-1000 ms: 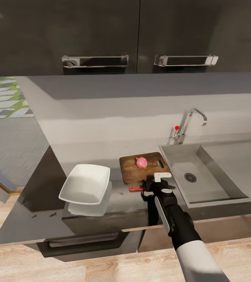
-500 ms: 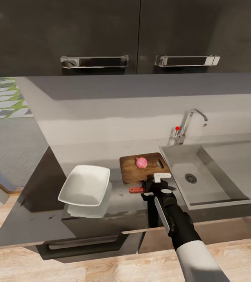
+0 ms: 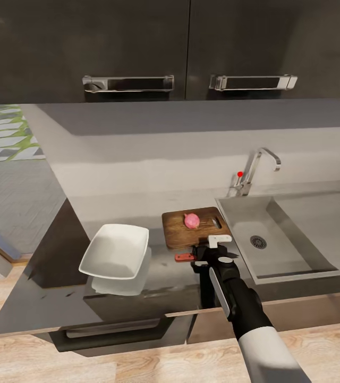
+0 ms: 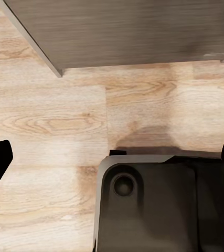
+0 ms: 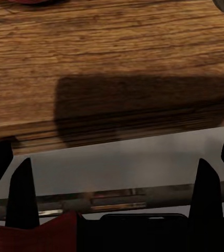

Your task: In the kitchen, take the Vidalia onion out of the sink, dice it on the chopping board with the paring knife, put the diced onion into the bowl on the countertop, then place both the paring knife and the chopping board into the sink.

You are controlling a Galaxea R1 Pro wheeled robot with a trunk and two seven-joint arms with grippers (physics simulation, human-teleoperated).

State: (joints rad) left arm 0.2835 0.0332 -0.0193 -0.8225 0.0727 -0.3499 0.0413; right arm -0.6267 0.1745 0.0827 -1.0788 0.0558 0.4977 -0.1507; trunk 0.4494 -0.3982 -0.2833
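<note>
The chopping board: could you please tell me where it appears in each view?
Head view: chopping board at centre, left of the sink.
Right wrist view: chopping board across upper half.
Left wrist view: wooden floor, cabinet.
Shared landmark: paring knife, red handle beside the board.

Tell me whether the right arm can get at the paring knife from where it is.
Probably yes: the right gripper hangs open right over the paring knife, which lies on the countertop against the chopping board's near edge, nothing between.

Glossy white bowl (image 3: 115, 251); grained wood chopping board (image 3: 195, 227); brushed steel sink (image 3: 292, 250); reflective countertop (image 3: 48, 298).
</note>
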